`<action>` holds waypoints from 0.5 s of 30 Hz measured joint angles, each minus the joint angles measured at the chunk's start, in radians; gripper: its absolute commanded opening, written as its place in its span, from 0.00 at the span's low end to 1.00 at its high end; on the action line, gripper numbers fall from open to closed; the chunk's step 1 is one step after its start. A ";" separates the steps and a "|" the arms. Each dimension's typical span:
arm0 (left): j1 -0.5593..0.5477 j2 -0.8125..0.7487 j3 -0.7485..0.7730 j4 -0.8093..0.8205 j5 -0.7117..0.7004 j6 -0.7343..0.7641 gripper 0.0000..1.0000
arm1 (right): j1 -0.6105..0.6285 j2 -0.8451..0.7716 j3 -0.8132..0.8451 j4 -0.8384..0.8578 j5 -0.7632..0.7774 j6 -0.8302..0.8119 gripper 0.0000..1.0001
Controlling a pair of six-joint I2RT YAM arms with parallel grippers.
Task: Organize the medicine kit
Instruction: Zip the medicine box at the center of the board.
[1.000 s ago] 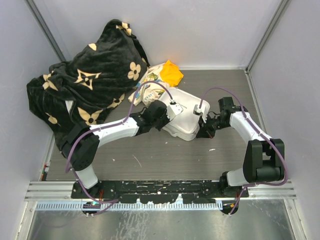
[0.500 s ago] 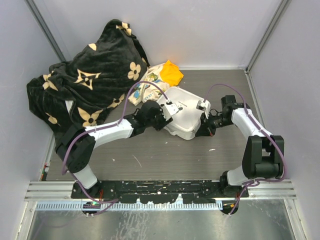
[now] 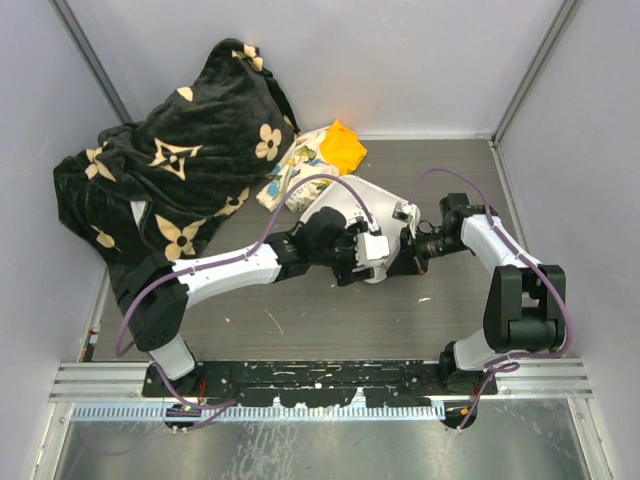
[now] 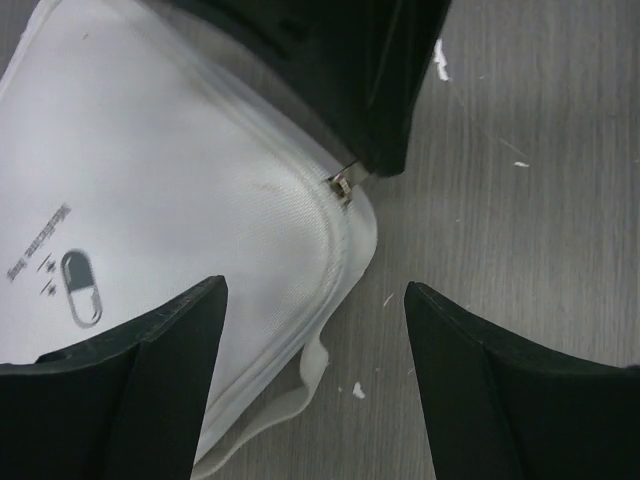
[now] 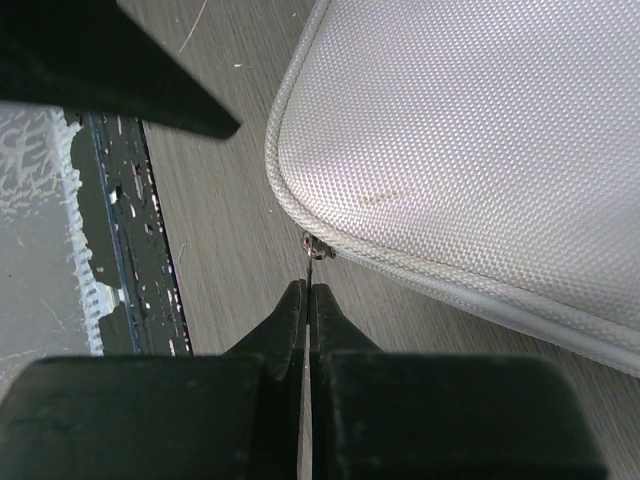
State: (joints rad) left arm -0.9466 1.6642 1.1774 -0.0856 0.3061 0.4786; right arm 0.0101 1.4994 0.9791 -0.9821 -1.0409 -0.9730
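Hovering with its fingers spread and nothing between them, the left hand (image 4: 315, 285) hangs over a rounded corner of the medicine kit (image 4: 180, 180), which lies flat on the table (image 4: 520, 200) and spreads away ahead and to that hand's left. Just beyond its fingertips sits the zip pull (image 4: 343, 184). The right hand (image 5: 308, 288), fingers pressed together, pinches it and is the nearer; the coming pull likely follows the seam along the kit's edge.

Pale grey walls (image 3: 420, 60) on three sides; dark wood-grain tabletop (image 3: 330, 320); aluminium rail (image 3: 100, 380) along near edge
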 measured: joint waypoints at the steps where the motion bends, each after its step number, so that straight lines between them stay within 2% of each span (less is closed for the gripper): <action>1: -0.014 0.013 0.014 0.000 0.002 0.000 0.65 | 0.000 0.000 -0.003 0.002 -0.006 0.004 0.01; 5: -0.047 0.061 0.025 -0.002 -0.010 0.007 0.45 | 0.000 -0.001 -0.023 0.014 -0.018 0.020 0.01; 6: -0.046 0.069 0.027 -0.002 -0.013 0.004 0.36 | 0.000 -0.001 -0.031 0.017 -0.014 0.024 0.01; 11: -0.044 0.091 0.035 0.009 -0.043 0.003 0.04 | 0.000 -0.001 -0.054 0.036 -0.013 0.034 0.01; 12: -0.048 0.092 0.036 0.009 -0.049 0.005 0.01 | 0.000 -0.001 -0.056 0.043 -0.013 0.034 0.01; 15: -0.053 0.098 0.040 0.011 -0.066 0.003 0.00 | 0.002 -0.001 -0.060 0.060 -0.013 0.042 0.01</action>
State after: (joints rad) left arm -0.9997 1.7618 1.2171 -0.0750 0.2398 0.4812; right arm 0.0120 1.4986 0.9195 -0.9218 -1.0534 -0.9306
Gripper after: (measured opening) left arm 0.042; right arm 0.039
